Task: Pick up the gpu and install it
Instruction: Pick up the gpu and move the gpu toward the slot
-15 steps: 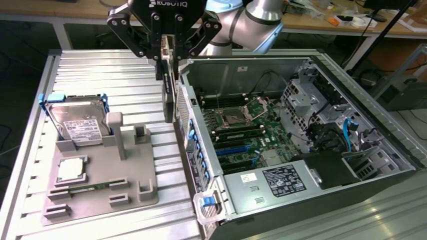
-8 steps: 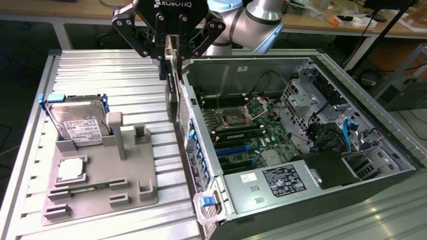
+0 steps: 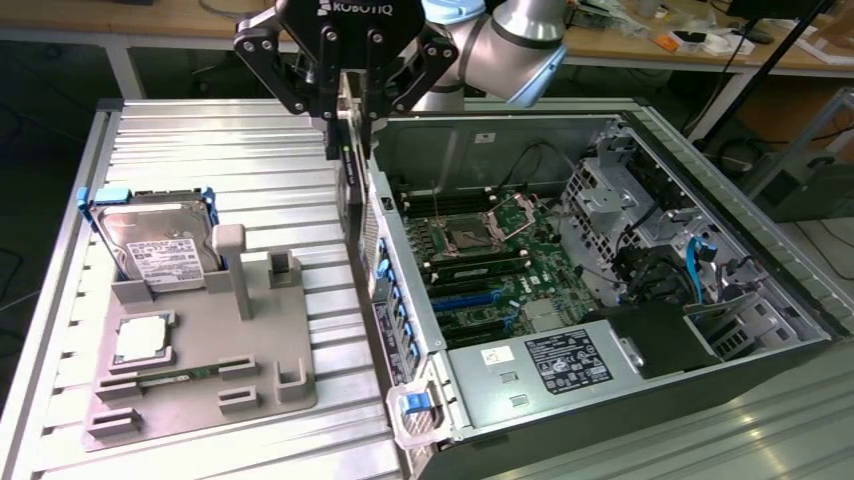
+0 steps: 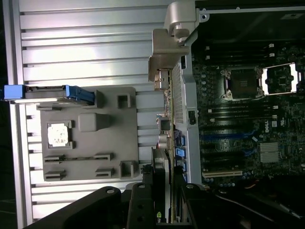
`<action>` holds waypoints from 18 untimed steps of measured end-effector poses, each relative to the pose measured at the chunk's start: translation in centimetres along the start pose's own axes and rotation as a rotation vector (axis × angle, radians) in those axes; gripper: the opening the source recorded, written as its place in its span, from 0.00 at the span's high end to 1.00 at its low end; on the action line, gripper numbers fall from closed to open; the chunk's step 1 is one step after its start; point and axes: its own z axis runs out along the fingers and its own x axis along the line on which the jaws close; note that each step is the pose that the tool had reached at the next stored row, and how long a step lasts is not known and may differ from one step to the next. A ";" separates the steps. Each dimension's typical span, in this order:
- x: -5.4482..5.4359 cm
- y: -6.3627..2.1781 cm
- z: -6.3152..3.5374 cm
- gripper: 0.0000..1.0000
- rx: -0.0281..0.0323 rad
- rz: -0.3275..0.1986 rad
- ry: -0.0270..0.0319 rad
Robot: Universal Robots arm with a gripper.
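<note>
Black two-finger gripper (image 3: 350, 112) has its jaws closed partway, pinching the gpu (image 3: 350, 185), a thin black circuit card with a silver end bracket, hanging edge-on. The card sits just above the rear wall of the open black-and-silver computer case (image 3: 641, 410), not yet inside it.

Risks:
- bracket catches the case's rear wall on descent and the card twists in the pinch
- card edge misses the slot on the green motherboard (image 3: 494, 260) inside the case and gets forced
- narrow grip on a thin edge could let it slip

Can't judge slot alignment from the wrist view.
</note>
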 end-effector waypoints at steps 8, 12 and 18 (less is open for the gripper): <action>-0.5 0.03 0.01 0.73 0.0000 0.000 0.0000; -0.8 0.05 0.02 0.73 0.0001 0.000 0.0001; -1.2 0.07 0.03 0.73 0.0001 0.000 0.0001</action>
